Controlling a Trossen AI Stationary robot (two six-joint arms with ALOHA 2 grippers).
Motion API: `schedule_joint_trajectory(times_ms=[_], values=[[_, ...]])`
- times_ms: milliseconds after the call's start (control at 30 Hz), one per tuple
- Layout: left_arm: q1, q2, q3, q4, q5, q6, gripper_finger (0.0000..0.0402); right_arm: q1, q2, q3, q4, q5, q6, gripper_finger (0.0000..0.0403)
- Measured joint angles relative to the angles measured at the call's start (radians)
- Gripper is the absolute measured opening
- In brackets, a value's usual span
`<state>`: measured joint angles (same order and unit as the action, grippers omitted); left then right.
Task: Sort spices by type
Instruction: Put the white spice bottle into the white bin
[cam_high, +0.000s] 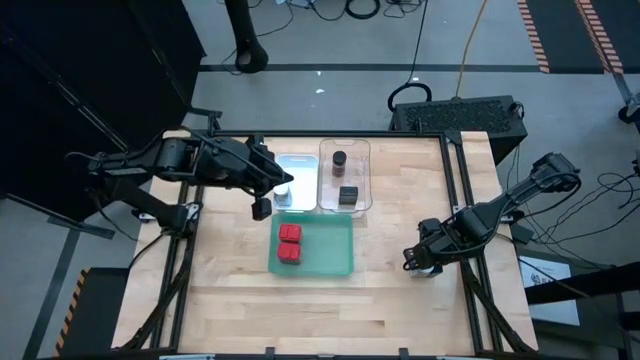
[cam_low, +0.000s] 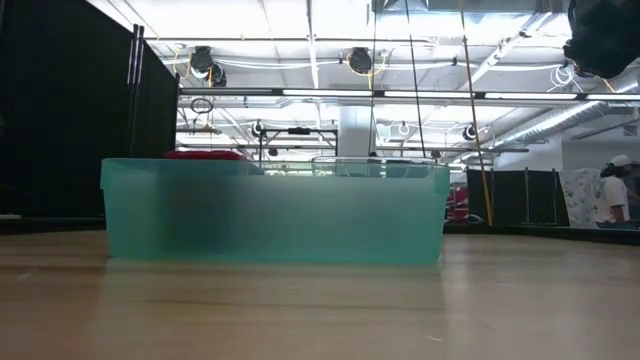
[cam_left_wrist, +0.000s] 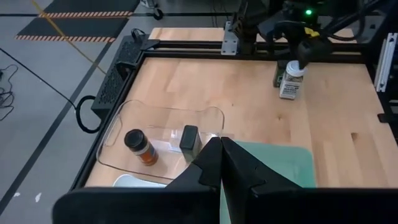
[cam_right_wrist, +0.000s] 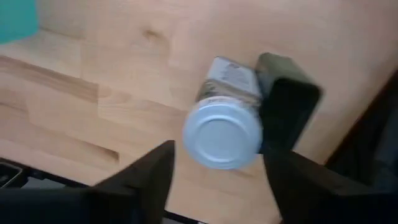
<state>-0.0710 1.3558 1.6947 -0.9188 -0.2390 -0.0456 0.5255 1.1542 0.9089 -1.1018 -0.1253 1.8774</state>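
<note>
My right gripper (cam_right_wrist: 219, 177) is open near the table's right edge (cam_high: 425, 262). Its fingers stand on either side of the lid of a white-lidded jar (cam_right_wrist: 222, 137). That jar stands upright on the wood (cam_left_wrist: 290, 81), with a dark grey tin (cam_right_wrist: 283, 93) right beside it. My left gripper (cam_left_wrist: 221, 149) is shut and empty, and it hovers over the white tray (cam_high: 300, 165). Another white-lidded jar (cam_high: 283, 196) stands in that tray. A brown dark-lidded jar (cam_left_wrist: 140, 146) and a dark grey tin (cam_left_wrist: 189, 138) stand in the clear tray (cam_high: 345, 150). Two red tins (cam_high: 290, 242) sit in the green tray (cam_high: 330, 250). My right gripper comes at the white-lidded jar from above, one finger (cam_right_wrist: 149, 177) on each side of its lid (cam_right_wrist: 222, 137). I cannot tell whether either finger touches the lid. The jar stands with its base on the table.
The three trays cluster at the table's middle and far side. Bare wood lies along the near edge and at the left. A black frame rail (cam_high: 462, 200) runs along the right edge, close to my right gripper. In the low view the green tray (cam_low: 275, 215) fills the middle.
</note>
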Motion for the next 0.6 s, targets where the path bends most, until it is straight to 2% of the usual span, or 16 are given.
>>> schedule_joint_trajectory(times_ms=[133, 267, 433, 600], values=[[0.016, 0.0, 0.0, -0.001, 0.0, 0.0, 0.0008, -0.002, 0.03, 0.0, 0.026, 0.002, 0.0, 0.0284], [0.028, 0.0, 0.0, -0.001, 0.0, 0.003, 0.0008, -0.003, 0.077, 0.0, 0.027, 0.003, 0.0, 0.032], [0.038, 0.0, 0.0, -0.002, 0.0, 0.004, 0.0008, -0.01, 0.125, 0.0, 0.073, -0.001, -0.013, 0.032], [0.038, 0.0, 0.0, -0.002, 0.0, 0.004, 0.0008, -0.024, 0.147, 0.0, 0.107, -0.004, -0.019, 0.0288]])
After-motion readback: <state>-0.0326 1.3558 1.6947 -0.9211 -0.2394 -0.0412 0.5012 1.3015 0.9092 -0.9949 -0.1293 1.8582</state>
